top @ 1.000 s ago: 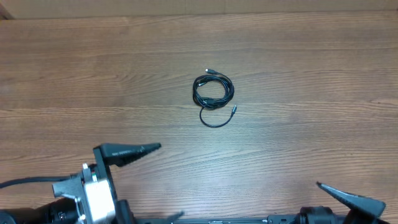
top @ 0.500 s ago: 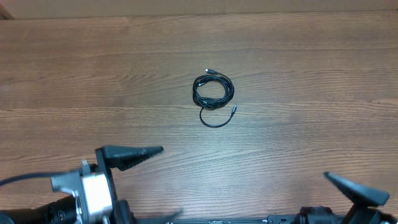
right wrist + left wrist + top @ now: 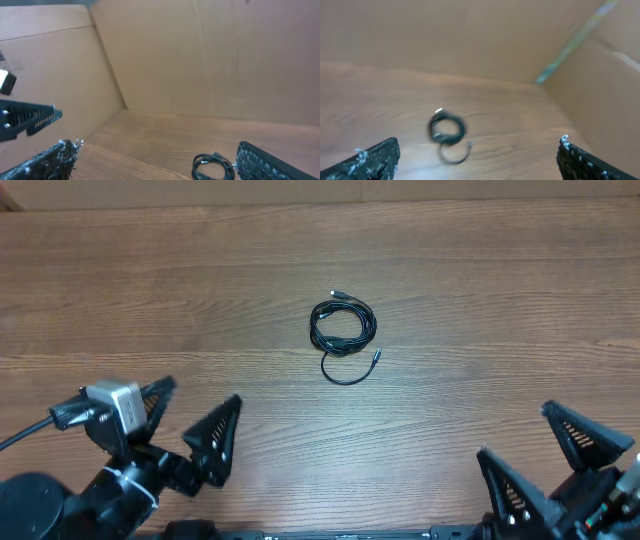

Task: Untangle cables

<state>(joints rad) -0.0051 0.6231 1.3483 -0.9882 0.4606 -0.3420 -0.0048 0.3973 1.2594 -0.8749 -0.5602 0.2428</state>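
Overhead view of a brown wood-grain desk. The thin black cables with small metal-tipped plugs lie bundled in a small coil near the middle of the desk. One loose loop trails from the coil toward the near edge and ends in a plug to its right. A second plug tip projects from the far side of the coil.

The left end effector, black with triangular fingers, hovers over the near left part of the desk, its jaws spread wide and holding nothing. The right end effector, of the same form, sits at the near right corner, likewise fully spread and empty. Both are well apart from the cables.

The left wrist view is blurred but shows the coil between the parted fingers. In the right wrist view, a tan cardboard wall rises behind the desk.
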